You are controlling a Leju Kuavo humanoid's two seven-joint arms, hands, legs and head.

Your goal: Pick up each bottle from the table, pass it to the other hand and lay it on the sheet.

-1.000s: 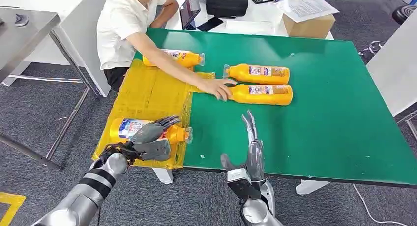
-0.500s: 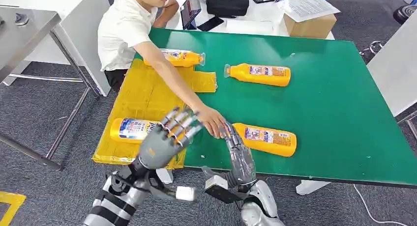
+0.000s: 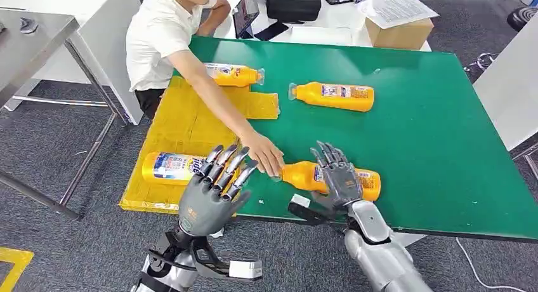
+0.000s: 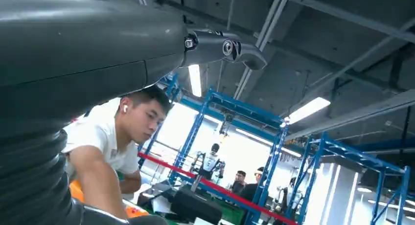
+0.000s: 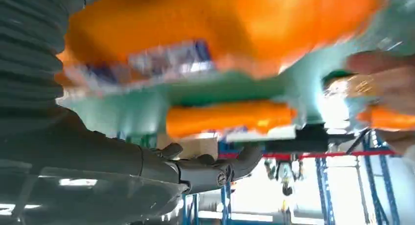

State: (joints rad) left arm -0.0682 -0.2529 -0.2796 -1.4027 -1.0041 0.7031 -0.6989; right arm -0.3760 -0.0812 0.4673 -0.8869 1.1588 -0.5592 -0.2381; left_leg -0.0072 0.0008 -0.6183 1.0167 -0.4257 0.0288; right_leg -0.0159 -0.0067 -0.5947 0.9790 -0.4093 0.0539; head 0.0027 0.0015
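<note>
orange juice bottle (image 3: 330, 179) lies on the green table (image 3: 444, 146) near its front edge, the right hand (image 3: 336, 178) over it with fingers spread, not yet clamped; the left hand (image 3: 212, 190) waits empty, fingers apart, as a person's hand (image 3: 266, 155) touches the cap end; closing the grasp looks next.

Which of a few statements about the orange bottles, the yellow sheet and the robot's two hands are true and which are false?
1. Four orange plastic bottles are in the head view. True.
2. The robot's right hand lies over the nearest orange plastic bottle on the green table. True.
3. The robot's left hand holds a bottle. False: it is raised with fingers spread, holding nothing.
4. The blue-labelled bottle stands upright on the yellow sheet. False: it lies on its side.
5. The person's hand is at the nearest bottle's cap end. True.
</note>
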